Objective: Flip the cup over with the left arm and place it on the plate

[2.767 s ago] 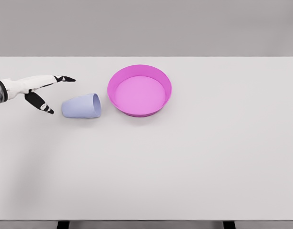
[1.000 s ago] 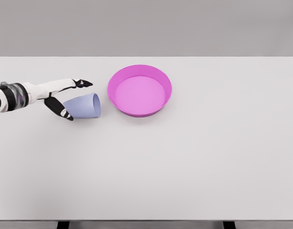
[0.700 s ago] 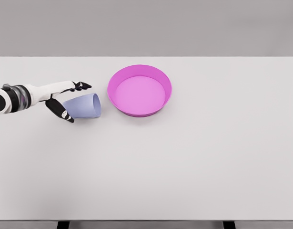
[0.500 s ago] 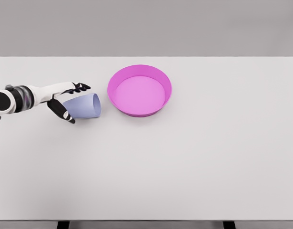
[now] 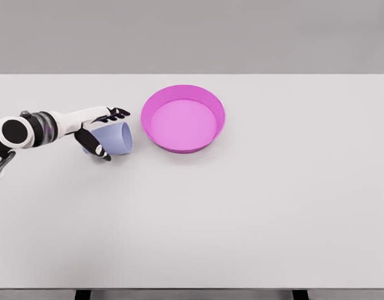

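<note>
A pale lilac cup (image 5: 114,139) lies on its side on the white worktop (image 5: 241,212), its open mouth facing 3 o'clock toward a round magenta plate (image 5: 183,118) with a raised rim. The plate sits just beside the cup at its 2 o'clock, a narrow strip of bare worktop between them, so the two are apart. The left arm comes in from the picture's left edge at about 9 o'clock, white with a dark round joint and a banded wrist, and reaches across to the cup's closed end. The left hand (image 5: 98,130) brackets the cup: its dark-tipped fingers (image 5: 118,113) stretch over the top of the cup at 12 o'clock, while the thumb (image 5: 99,150) curves down in front of the cup at its 7 o'clock. The hand is cupped around the base end with fingers and thumb on opposite sides, but whether they press firmly on the cup or only lie close against it cannot be told from this view. The cup rests on the worktop, not lifted and not on the plate. The rest of the worktop stretches toward 3 and 6 o'clock
</note>
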Tool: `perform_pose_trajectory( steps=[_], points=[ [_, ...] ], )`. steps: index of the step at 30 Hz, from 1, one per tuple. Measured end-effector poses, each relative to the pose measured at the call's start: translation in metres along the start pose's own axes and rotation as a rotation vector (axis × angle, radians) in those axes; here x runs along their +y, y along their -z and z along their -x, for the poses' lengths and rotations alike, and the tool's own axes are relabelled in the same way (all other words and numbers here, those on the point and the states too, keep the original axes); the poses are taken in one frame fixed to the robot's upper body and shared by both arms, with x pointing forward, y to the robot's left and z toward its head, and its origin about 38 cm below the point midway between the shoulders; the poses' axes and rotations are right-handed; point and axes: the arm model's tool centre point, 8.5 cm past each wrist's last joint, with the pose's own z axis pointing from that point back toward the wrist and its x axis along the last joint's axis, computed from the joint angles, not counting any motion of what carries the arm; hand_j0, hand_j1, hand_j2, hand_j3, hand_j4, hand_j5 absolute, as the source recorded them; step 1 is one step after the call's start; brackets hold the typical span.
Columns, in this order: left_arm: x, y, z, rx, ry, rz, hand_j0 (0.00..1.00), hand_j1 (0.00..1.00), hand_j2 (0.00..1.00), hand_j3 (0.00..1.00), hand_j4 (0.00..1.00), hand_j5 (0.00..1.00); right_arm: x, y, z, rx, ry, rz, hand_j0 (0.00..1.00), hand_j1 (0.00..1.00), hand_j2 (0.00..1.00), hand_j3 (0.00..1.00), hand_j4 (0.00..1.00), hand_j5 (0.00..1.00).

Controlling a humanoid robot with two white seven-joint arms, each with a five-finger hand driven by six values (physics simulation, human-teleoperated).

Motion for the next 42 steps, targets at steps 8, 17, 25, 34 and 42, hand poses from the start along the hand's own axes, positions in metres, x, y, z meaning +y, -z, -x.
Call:
perform_pose_trajectory(
  steps=[8,17,25,34,42],
  points=[
    [-0.002,0.004,0.001,0.004,-0.009,0.004,1.0,1.0,1.0,1.0,1.0,1.0,0.0,0.0,0.001,0.002,0.0,0.0,1.0,1.0,1.0,1.0,1.0,1.0],
    [-0.004,0.011,0.002,0.005,-0.016,0.009,0.88,0.88,0.88,0.88,0.88,0.88,0.0,0.0,0.001,0.001,0.0,0.0,1.0,1.0,1.0,1.0,1.0,1.0],
    [-0.005,0.014,0.002,0.005,-0.017,0.01,0.79,0.79,0.79,0.79,0.79,0.79,0.0,0.0,0.001,0.001,0.0,0.0,1.0,1.0,1.0,1.0,1.0,1.0],
    [-0.006,0.014,0.001,-0.004,-0.021,0.01,0.76,0.76,0.76,0.76,0.76,0.76,0.0,0.0,0.001,0.002,0.0,0.0,1.0,1.0,1.0,1.0,1.0,1.0],
    [-0.001,0.01,-0.001,-0.04,-0.073,0.013,0.77,0.77,0.77,0.77,0.77,0.77,0.0,0.0,0.001,0.002,0.0,0.0,1.0,1.0,1.0,1.0,1.0,1.0]
  ],
)
